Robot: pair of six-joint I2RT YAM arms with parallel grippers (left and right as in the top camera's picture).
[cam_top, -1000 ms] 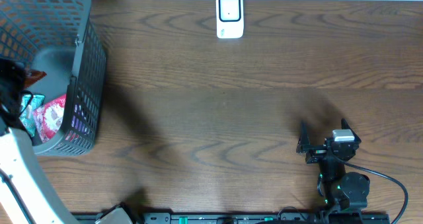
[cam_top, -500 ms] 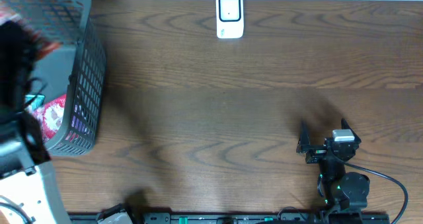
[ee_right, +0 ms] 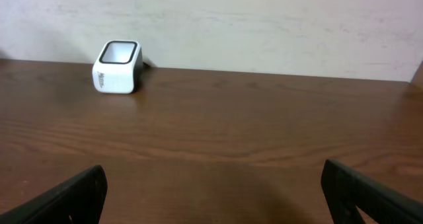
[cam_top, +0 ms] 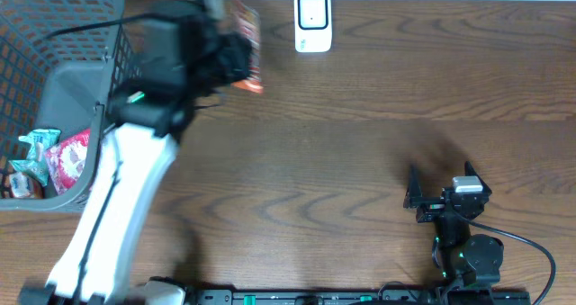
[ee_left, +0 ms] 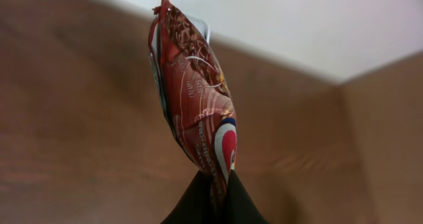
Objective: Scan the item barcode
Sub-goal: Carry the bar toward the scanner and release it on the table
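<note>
A red snack packet [ee_left: 195, 98] hangs in the air, pinched at its lower edge by my left gripper [ee_left: 215, 184], which is shut on it. From overhead the packet [cam_top: 246, 44] shows blurred above the back of the table, just left of the white barcode scanner [cam_top: 312, 22]. The left gripper [cam_top: 236, 58] sits just left of the packet. The scanner [ee_right: 117, 67] also stands by the wall in the right wrist view. My right gripper [cam_top: 439, 190] rests near the front right, open, with nothing between its fingers [ee_right: 76, 194].
A grey mesh basket [cam_top: 108, 107] stands at the left edge with several more snack packets [cam_top: 54, 156] inside. The white left arm [cam_top: 117, 197] stretches diagonally across the left part of the table. A pale wall runs behind the scanner.
The left arm has lifted the red packet out of the basket and swung it right, toward the scanner. The right arm has not moved.
</note>
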